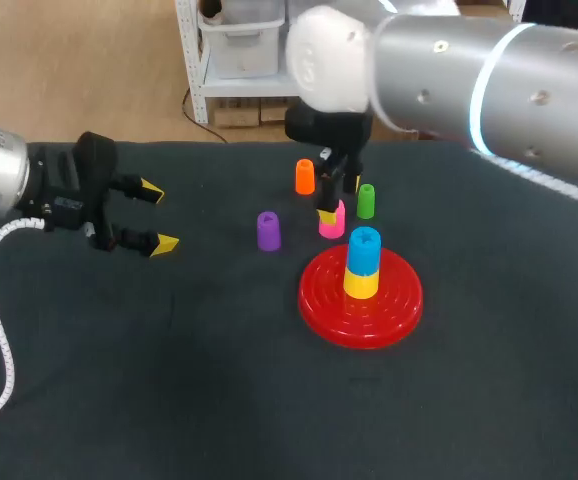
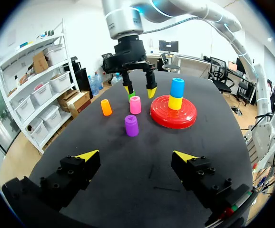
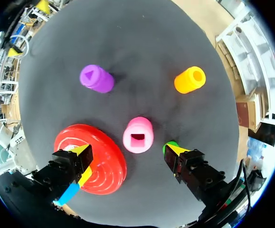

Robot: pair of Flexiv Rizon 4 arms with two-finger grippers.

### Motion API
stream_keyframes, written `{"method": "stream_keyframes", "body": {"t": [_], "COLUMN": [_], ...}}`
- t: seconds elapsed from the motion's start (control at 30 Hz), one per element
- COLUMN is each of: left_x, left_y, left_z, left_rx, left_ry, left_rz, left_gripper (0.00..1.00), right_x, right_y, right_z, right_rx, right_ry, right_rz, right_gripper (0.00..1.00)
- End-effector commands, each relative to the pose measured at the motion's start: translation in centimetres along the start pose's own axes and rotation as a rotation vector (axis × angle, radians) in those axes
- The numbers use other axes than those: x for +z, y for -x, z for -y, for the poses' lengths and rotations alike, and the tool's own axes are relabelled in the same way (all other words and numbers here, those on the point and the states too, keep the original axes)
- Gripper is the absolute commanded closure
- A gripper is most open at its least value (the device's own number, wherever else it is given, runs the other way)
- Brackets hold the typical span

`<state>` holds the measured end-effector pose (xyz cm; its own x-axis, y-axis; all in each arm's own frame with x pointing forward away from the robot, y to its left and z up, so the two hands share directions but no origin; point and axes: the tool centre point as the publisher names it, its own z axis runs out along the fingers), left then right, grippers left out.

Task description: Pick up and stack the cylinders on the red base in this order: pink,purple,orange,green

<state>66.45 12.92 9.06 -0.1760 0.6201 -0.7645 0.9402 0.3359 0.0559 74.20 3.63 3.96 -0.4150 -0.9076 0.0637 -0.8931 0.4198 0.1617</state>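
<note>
Head view: the red base (image 1: 361,300) already carries a yellow cylinder (image 1: 361,283) with a blue cylinder (image 1: 364,248) on top. My right gripper (image 1: 339,200) hangs spread over the pink cylinder (image 1: 332,219), just behind the base. The purple cylinder (image 1: 268,231), orange cylinder (image 1: 305,177) and green cylinder (image 1: 366,201) stand loose nearby. Left wrist view: my left gripper (image 2: 136,156) is wide apart, holding nothing, well back from everything. Right wrist view: the pink one sits upright between the spread fingers, with gaps on both sides and a square hole in its top.
</note>
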Motion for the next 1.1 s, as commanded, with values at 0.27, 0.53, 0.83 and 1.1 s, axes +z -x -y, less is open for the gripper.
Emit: {"method": "stream_keyframes", "body": {"t": [0.27, 0.53, 0.83, 1.1], "left_x": [0.1, 0.1, 0.1, 0.1], "left_y": [0.1, 0.1, 0.1, 0.1], "left_z": [-0.2, -0.2, -0.2, -0.2], "left_rx": [0.0, 0.0, 0.0, 0.0], "left_ry": [-0.004, -0.004, -0.004, -0.004], "left_rz": [-0.006, -0.006, -0.006, -0.006], "left_gripper": [0.0, 0.0, 0.0, 0.0], "right_x": [0.3, 0.9, 1.1, 1.3], "right_y": [0.0, -0.4, -0.2, -0.1], "right_z": [-0.4, -0.6, -0.2, -0.1], "right_rx": [0.032, 0.04, 0.094, 0.103], "right_ry": [-0.028, -0.025, -0.084, -0.093], "right_rz": [0.067, 0.075, 0.154, 0.168], "right_gripper": [0.0, 0.0, 0.03, 0.44]}}
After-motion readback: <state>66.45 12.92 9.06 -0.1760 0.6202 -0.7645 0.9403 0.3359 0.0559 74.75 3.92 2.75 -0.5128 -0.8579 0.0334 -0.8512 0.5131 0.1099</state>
